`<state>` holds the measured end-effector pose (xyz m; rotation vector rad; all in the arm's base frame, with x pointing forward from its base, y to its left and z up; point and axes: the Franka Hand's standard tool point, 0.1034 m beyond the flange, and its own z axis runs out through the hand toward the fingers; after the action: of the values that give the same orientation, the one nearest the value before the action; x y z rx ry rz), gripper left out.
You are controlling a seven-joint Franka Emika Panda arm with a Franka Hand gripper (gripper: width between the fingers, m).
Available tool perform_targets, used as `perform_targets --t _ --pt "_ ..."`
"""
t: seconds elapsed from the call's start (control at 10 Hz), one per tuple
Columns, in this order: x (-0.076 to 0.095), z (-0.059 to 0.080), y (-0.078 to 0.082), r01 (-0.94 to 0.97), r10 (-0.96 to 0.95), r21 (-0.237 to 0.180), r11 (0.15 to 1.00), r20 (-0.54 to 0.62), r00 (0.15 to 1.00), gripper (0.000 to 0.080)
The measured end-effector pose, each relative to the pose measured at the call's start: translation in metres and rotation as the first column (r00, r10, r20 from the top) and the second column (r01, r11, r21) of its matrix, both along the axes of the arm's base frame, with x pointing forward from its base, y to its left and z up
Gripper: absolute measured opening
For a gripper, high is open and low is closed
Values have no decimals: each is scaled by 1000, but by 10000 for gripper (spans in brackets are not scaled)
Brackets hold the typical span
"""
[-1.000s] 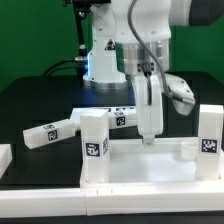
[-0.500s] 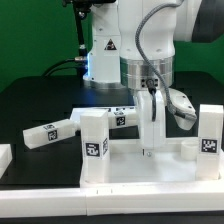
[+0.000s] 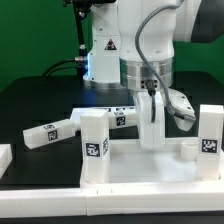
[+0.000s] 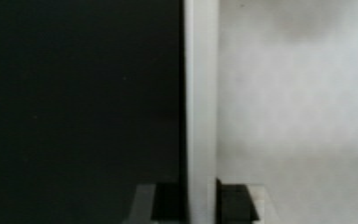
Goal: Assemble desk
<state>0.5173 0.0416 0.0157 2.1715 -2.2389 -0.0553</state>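
The white desk top (image 3: 140, 168) lies flat on the black table with two tagged legs standing on it, one at the exterior view's left (image 3: 94, 143) and one at its right (image 3: 209, 138). My gripper (image 3: 150, 138) points straight down at the top's back rim, between those legs. In the wrist view the rim (image 4: 199, 100) runs as a thin white strip between my dark fingertips (image 4: 163, 205), which sit against both its sides, and the gripper (image 4: 197, 206) is closing on it. The top's flat face (image 4: 300, 100) fills one side of that view.
Two loose tagged legs lie on the table, one at the left (image 3: 48, 132) and one behind the standing left leg (image 3: 121, 117). A long plain white bar (image 3: 100, 197) runs along the front. The robot base (image 3: 105, 55) stands at the back.
The gripper came down onto the desk top's back rim, then settled slightly lower. The legs and the top have not moved.
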Motion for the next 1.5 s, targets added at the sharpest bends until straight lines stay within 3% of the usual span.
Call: perform_targets --t 0.2,0.5,0.6,0.9,1.0,1.1,1.3,1.4,1.5 --pt "0 1 0 -5 5 1 1000 1 1000 58" --pt "-15 27 -10 -132 131 27 991 24 991 57" --pt "-17 32 -22 -257 257 6 966 51 965 57" --pt "-21 30 -33 -403 403 10 915 27 915 58" --pt "-20 46 -37 -497 497 43 867 1 868 59" --pt "-19 66 -45 -598 599 46 800 -9 801 72" --pt "-23 69 -43 -773 774 42 633 -39 632 70" --pt "-23 68 -44 -791 792 46 610 -36 609 69" --pt "-23 68 -45 -844 846 52 534 -31 533 57"
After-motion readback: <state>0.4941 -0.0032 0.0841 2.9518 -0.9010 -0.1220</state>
